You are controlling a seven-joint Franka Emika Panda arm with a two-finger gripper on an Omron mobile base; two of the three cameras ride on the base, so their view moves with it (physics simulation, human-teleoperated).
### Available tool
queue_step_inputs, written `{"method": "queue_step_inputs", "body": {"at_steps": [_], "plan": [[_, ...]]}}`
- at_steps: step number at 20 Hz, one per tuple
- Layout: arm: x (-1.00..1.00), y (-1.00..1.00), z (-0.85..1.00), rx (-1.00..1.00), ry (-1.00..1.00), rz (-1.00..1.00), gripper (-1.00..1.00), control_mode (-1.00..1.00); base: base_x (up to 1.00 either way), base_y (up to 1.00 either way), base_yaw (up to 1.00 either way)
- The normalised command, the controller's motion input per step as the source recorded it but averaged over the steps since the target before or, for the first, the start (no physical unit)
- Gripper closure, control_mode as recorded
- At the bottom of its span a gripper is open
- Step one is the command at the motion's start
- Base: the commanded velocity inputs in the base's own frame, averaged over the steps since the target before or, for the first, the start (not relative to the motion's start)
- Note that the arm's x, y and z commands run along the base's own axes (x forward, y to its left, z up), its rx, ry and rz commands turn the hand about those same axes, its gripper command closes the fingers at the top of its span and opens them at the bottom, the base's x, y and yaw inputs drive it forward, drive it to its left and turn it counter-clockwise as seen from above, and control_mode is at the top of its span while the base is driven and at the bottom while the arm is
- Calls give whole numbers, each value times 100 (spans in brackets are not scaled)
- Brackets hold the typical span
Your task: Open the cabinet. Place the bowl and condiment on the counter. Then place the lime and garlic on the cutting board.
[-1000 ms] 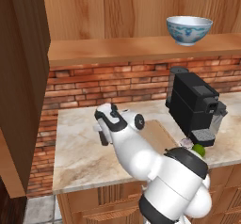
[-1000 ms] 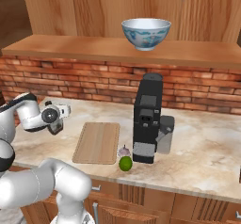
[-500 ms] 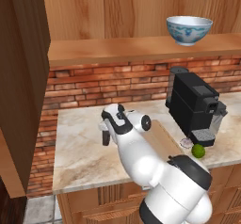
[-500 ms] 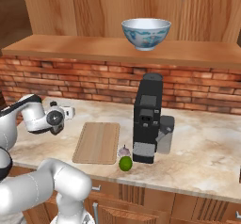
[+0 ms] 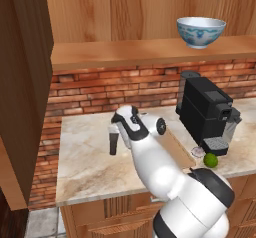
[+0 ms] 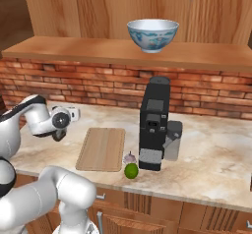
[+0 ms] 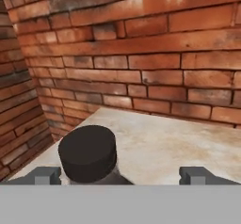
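Brick backs the counter point(image 5: 90, 167), where the gripper point(image 7: 120, 175) stands wide open, holding nothing, straddling the condiment point(image 7: 88, 155). That bottle looks small, rigid, light and smooth; grip its body below the cap.

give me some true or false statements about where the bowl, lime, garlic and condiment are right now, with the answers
1. The bowl sits on the cabinet shelf. True.
2. The lime lies on the cutting board. False: it rests on the counter, just off the board's corner, in front of the coffee machine.
3. The garlic is right beside the lime. True.
4. The gripper is shut on the condiment. False: its fingers stand wide apart, with the black cap between them.
5. The condiment stands on the counter near the brick wall. True.
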Motion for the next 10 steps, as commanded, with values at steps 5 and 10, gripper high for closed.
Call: {"method": "queue_step_inputs", "body": {"at_steps": [5, 10], "plan": [[-3, -3, 44, 3, 2, 0, -100, -100, 0, 0, 0], [-19, -14, 48, 4, 1, 0, -100, -100, 0, 0, 0]]}}
